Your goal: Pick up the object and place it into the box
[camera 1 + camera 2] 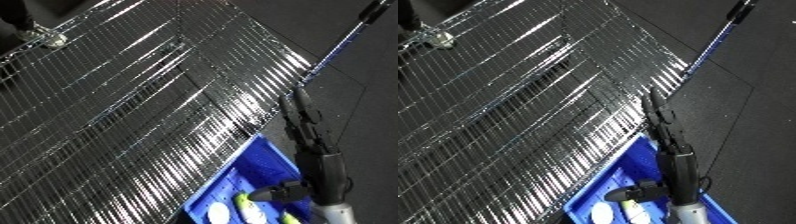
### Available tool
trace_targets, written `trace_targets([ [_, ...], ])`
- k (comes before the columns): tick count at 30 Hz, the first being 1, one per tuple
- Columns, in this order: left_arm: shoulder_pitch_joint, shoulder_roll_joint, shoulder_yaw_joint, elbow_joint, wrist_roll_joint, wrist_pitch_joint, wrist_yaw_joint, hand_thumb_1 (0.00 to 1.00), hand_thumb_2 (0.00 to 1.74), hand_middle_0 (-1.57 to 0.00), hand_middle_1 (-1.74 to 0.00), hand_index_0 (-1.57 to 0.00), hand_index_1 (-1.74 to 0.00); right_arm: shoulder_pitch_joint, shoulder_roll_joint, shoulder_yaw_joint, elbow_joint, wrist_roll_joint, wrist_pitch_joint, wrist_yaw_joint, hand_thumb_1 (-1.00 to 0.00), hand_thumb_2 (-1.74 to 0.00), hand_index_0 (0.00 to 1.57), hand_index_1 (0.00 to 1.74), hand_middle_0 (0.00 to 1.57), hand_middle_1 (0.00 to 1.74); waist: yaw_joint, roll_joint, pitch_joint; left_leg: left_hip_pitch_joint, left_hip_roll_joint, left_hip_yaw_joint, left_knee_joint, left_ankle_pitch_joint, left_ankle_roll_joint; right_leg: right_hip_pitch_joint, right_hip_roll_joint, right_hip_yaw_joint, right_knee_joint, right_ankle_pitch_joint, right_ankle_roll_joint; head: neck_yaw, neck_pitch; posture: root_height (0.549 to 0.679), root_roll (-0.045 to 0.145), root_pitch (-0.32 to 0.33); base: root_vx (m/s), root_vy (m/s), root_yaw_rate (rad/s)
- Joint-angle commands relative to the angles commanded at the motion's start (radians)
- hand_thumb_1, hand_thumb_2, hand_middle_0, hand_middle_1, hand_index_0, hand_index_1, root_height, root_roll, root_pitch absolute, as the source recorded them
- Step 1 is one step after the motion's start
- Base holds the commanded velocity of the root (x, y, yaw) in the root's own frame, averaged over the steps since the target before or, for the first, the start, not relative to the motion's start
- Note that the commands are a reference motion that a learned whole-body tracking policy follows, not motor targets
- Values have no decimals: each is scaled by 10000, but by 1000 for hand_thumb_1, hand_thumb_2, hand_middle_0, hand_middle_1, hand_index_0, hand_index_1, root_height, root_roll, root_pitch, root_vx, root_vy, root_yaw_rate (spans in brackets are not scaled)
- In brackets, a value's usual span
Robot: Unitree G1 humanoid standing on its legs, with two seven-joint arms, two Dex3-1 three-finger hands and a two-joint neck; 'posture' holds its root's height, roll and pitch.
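A blue bin (264,165) sits at the lower edge of the view, beside the wire shelf. Inside it lie a white object (222,212) and a yellow-green one (245,202), both only partly in view. My right hand (300,125) reaches up over the bin's far rim, just off the shelf's edge. Its black fingers are straight and hold nothing. The forearm (325,175) passes above the bin's right side. My left hand is out of sight in both views. No loose object shows on the shelf.
A shiny wire shelf (133,110) fills the left and middle of the view, with a person's shoe at top left. To the right is dark floor (753,130). A long thin pole (342,42) lies slantwise at top right.
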Motion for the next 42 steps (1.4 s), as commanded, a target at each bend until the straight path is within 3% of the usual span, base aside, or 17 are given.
trace_targets([
  [12, 10, -1, 0, 8, 21, 40, -11, 1000, 1740, -1570, -1740, -1570, -1740, -107, 32, 78, -25, 20, 103, 175, 0, 0, 0, 0, 0, 0, 47, -34, -9, -9, 3, -33, 34, 40, -17, 31, -20, -39, 34, -28, -14, -195, -139, 637, 109, 1, 2, -3, 10],
  [13, -11, 15, -12, 27, 55, 86, -23, 1000, 1740, -1570, -1740, -1570, -1740, -198, 61, 175, -45, 40, 201, 284, 0, 0, 0, 0, 0, 0, 117, -70, -20, -28, 2, -75, 60, 54, -27, 59, -38, -80, 52, -36, -14, -917, -747, 637, 108, -1, 19, -85, 131],
  [15, -113, 87, -48, 105, 189, 240, -79, 1000, 1740, -1570, -1740, -1570, -1740, -465, 211, 498, -102, 75, 469, 542, 0, 0, 0, 0, 0, 0, 351, -209, -40, -102, -6, -210, 128, 101, -46, 145, -70, -204, 89, -37, -3, -1944, -1409, 637, 103, -8, 20, -167, 232],
  [19, -679, 295, -164, 482, 747, 712, -341, 1000, 1740, -1570, -1740, -1570, -1740, -1114, 877, 1464, -62, 130, 1274, 1180, 0, 0, 0, 0, 0, 0, 1037, -670, -33, -254, -83, -630, 99, 218, -65, 370, -86, -614, 147, 38, 127, -3833, -2305, 636, 85, -24, 31, -286, 515],
  [23, -865, 351, -235, 636, 1015, 1053, -567, 1000, 1740, -1570, -1740, -1570, -1740, -1306, 1145, 1860, 24, 304, 1948, 1517, 0, 0, 0, 0, 0, 0, 1411, -850, -55, -195, -150, -786, 87, 249, -79, 543, -184, -904, 281, -7, 195, -3903, -2427, 635, 79, -39, 77, -99, 419],
  [32, -661, 382, -272, 646, 1025, 1205, -794, 1000, 1740, -1570, -1740, -1570, -1740, -1209, 1234, 2015, -24, 306, 2208, 1549, 0, 0, 0, 0, 0, 0, 1588, -868, -136, -91, -222, -784, 165, 203, -83, 645, -280, -1003, 389, -54, 220, -3917, -2775, 635, 80, -52, 47, 5, 118],
  [42, -519, 393, -284, 580, 1087, 1402, -891, 1000, 1740, -1570, -1740, -1570, -1740, -1018, 1274, 1949, 37, 176, 2239, 1122, 0, 0, 0, 0, 0, 0, 1658, -876, -221, -44, -261, -739, 289, 124, -59, 650, -337, -1044, 531, -72, 247, -3901, -2954, 633, 77, -62, 51, 10, 62],
])
